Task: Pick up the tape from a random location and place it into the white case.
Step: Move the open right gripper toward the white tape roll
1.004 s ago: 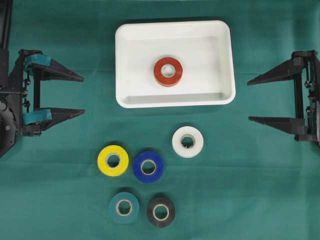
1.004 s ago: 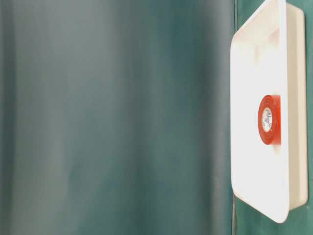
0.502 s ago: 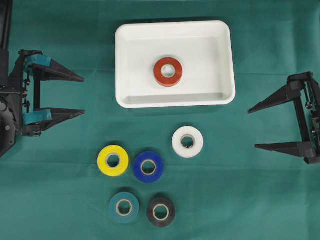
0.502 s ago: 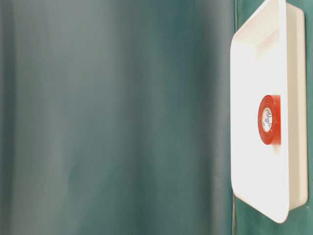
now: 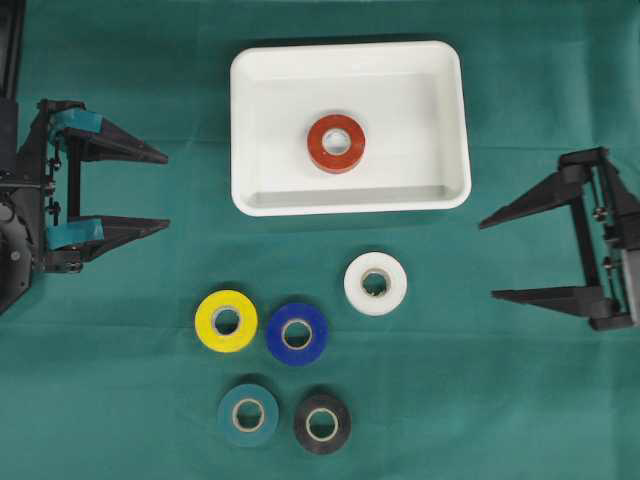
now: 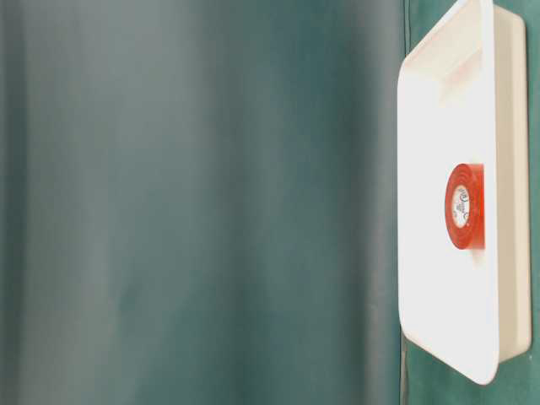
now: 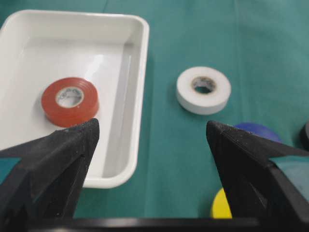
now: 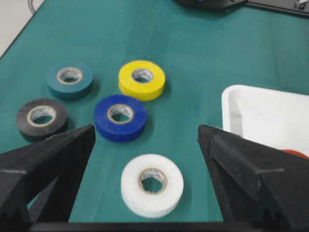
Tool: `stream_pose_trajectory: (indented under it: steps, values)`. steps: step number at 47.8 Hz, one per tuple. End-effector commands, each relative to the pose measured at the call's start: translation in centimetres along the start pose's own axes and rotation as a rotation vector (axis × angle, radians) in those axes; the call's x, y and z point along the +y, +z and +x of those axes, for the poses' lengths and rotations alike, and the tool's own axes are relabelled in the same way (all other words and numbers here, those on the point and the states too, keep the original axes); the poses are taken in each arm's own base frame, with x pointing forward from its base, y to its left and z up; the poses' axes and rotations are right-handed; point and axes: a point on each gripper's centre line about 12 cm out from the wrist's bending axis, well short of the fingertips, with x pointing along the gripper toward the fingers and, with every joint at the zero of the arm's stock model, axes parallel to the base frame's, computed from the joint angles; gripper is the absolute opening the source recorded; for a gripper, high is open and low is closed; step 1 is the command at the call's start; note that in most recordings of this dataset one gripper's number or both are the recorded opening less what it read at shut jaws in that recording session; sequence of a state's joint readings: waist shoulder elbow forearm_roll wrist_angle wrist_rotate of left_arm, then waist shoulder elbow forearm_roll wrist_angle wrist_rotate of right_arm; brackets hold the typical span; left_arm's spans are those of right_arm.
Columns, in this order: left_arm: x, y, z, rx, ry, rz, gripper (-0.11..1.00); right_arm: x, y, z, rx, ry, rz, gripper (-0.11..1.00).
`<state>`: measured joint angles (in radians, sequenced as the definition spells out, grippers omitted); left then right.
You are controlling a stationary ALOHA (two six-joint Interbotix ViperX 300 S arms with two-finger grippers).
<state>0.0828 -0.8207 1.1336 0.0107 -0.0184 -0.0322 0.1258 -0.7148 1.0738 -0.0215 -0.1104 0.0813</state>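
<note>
Judging left to right: left gripper (image 5: 158, 190) gaped wide, empty at nine o'clock; white tape (image 5: 375, 283), just below white case (image 5: 450, 120), looked light, stiff, graspable across its rim; right gripper (image 5: 488, 258) spread wide, empty.

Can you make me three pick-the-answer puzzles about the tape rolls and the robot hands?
1. Where is the red tape?
A. inside the white case
B. beside the yellow tape
C. in a robot hand

2. How many tape rolls lie on the green cloth, outside the case?
A. three
B. five
C. seven

3. What is the right hand doing?
A. squeezing the white tape
B. open and holding nothing
C. shut tight

Answers: 1 A, the red roll lies flat on the case's floor. 2 B, yellow, blue, white, teal and black rolls. 3 B, its fingers stand wide apart with nothing between them.
</note>
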Motion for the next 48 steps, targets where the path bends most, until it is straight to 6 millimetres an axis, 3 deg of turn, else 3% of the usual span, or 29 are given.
stream_pose_trajectory:
  steps: [1, 13, 25, 37, 48]
  values:
    - [-0.1, 0.4, 0.1, -0.014, -0.005, -0.002, 0.98, 0.2, 1.6, 1.0, -0.038, 0.006, 0.001, 0.91]
    - [-0.8, 0.3, 0.2, -0.008, -0.033, 0.004, 0.98, 0.3, 2.7, 4.6, -0.010, 0.005, -0.004, 0.91]
    - [-1.1, 0.3, 0.3, -0.005, -0.049, 0.004, 0.98, 0.2, 3.3, 6.7, 0.008, 0.002, -0.003, 0.91]
    - [-1.1, 0.2, 0.3, -0.002, -0.048, 0.002, 0.98, 0.2, 3.4, 6.8, 0.035, -0.001, 0.009, 0.91]
    - [-1.1, 0.2, 0.3, -0.002, -0.048, 0.004, 0.98, 0.2, 3.5, 7.1, 0.165, -0.016, 0.047, 0.91]
